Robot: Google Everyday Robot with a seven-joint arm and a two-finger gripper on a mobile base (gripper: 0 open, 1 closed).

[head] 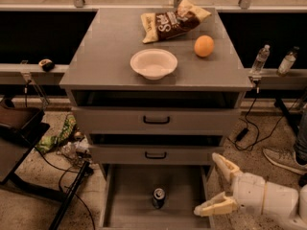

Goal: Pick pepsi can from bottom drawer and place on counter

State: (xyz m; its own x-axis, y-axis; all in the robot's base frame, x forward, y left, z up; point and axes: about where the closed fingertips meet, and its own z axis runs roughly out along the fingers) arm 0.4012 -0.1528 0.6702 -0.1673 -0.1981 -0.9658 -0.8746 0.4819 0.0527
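Observation:
The pepsi can stands upright in the open bottom drawer, a little right of its middle, silver top showing. My gripper is at the lower right, beside the drawer's right wall, to the right of the can and apart from it. Its two cream fingers are spread wide and hold nothing. The counter is the grey top of the cabinet, far above the gripper.
On the counter sit a white bowl, an orange and a chip bag. Two upper drawers with black handles are closed. Water bottles stand on the right ledge. Cables and litter lie on the floor at left.

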